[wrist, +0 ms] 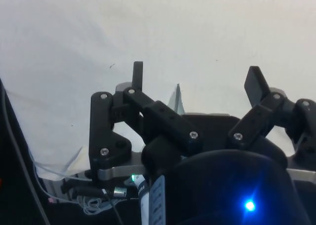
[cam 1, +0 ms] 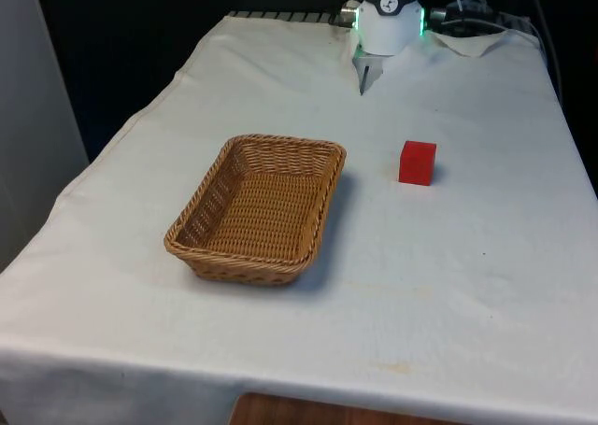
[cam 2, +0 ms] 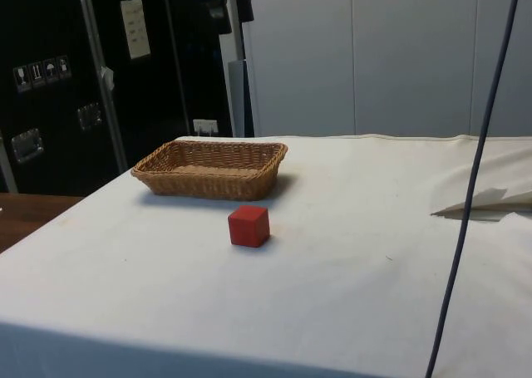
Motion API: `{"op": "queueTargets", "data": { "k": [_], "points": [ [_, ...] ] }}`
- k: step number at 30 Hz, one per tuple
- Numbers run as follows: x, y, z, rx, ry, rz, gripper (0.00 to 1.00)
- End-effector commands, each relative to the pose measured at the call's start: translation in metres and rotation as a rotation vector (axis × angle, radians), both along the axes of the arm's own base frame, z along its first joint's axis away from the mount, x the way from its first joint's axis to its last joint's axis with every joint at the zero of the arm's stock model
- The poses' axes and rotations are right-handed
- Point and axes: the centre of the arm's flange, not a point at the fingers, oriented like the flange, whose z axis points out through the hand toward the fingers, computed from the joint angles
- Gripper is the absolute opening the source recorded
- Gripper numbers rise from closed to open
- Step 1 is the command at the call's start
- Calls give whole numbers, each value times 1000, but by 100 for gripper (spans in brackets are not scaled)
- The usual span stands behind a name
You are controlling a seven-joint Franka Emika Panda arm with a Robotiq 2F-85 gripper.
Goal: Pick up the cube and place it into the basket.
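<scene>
Two things matter so far: the red cube (cam 1: 417, 162) sits on the counter (cam 1: 448, 257), just off to the front view's right of the wicker basket (cam 1: 257, 207), close but not touching, and the basket has nothing in it. Wrist view has the tool (wrist: 197, 79) with its fingers (wrist: 138, 74) spread wide apart, gripping nothing, only white cloth beyond them. So I'd say we're at the very start, approach not begun. Next move needs the tool brought over the cube, lowered around it, then squeezed.
</scene>
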Motion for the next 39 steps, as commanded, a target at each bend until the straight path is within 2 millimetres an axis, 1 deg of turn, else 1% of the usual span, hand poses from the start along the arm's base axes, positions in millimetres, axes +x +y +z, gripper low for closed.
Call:
{"op": "queueTargets", "data": {
  "k": [1, 8, 14, 17, 25, 31, 34, 35, 39],
  "points": [
    [-1, 3, 0, 3, -6, -2, 100],
    [-1, 8, -6, 8, -3, 5, 100],
    [-4, 15, -20, 31, -34, 8, 100],
    [-3, 15, -21, 24, -23, 14, 100],
    [-7, 23, -42, 56, -69, 18, 100],
    [-7, 23, -50, 69, -78, 18, 100],
    [-7, 24, -59, 79, -79, 18, 100],
    [-8, 23, -57, 69, -72, 18, 100],
    [-7, 25, -67, 91, -79, 18, 100]
  ]
}}
